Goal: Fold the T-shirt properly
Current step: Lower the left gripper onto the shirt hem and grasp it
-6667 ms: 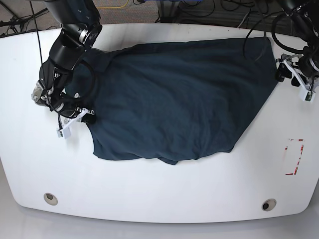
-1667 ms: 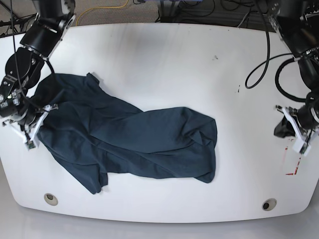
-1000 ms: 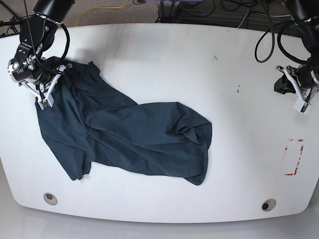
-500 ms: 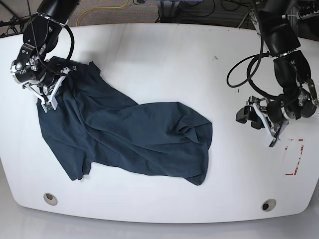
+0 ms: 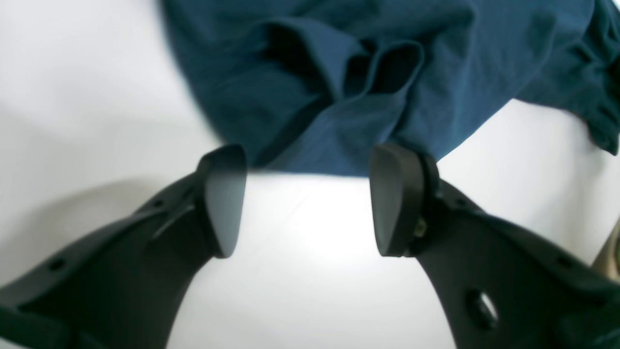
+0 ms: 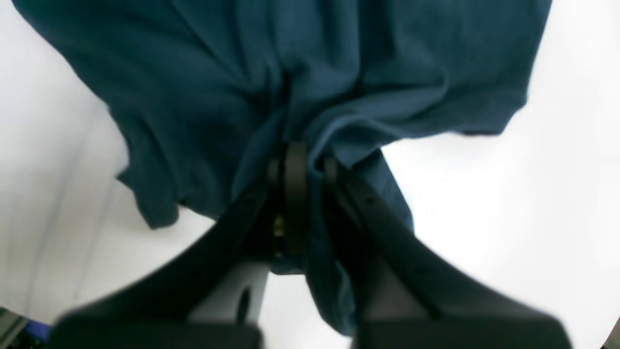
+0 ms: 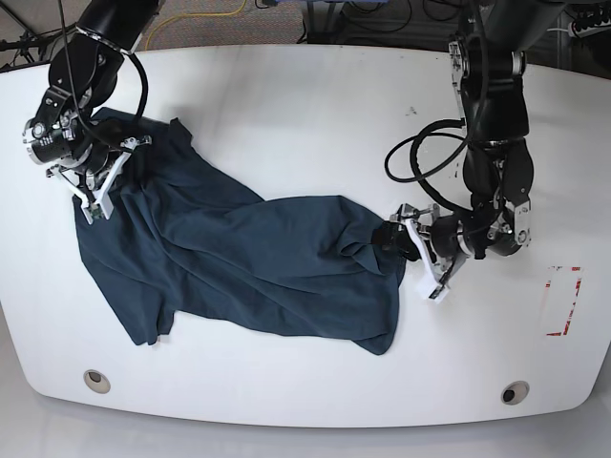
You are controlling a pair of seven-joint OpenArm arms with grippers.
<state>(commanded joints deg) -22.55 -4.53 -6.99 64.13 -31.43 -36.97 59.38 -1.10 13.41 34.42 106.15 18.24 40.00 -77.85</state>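
The dark navy T-shirt (image 7: 239,258) lies crumpled across the left and middle of the white table (image 7: 315,124). My right gripper (image 7: 93,196) is shut on the T-shirt's upper left edge; in the right wrist view the cloth (image 6: 271,82) is bunched between the closed fingers (image 6: 295,169). My left gripper (image 7: 412,256) is open at the T-shirt's right edge. In the left wrist view its fingers (image 5: 225,198) stand wide apart just short of a folded hem (image 5: 339,97), with nothing between them.
A red-marked sticker (image 7: 563,301) lies at the table's right edge. Two round holes (image 7: 95,380) sit near the front edge, left and right (image 7: 516,392). Cables run behind the table's far edge.
My left arm has swung in from the right to the T-shirt's right edge. My right gripper has stayed shut on the upper left cloth. Earlier the T-shirt was dragged left into a heap.
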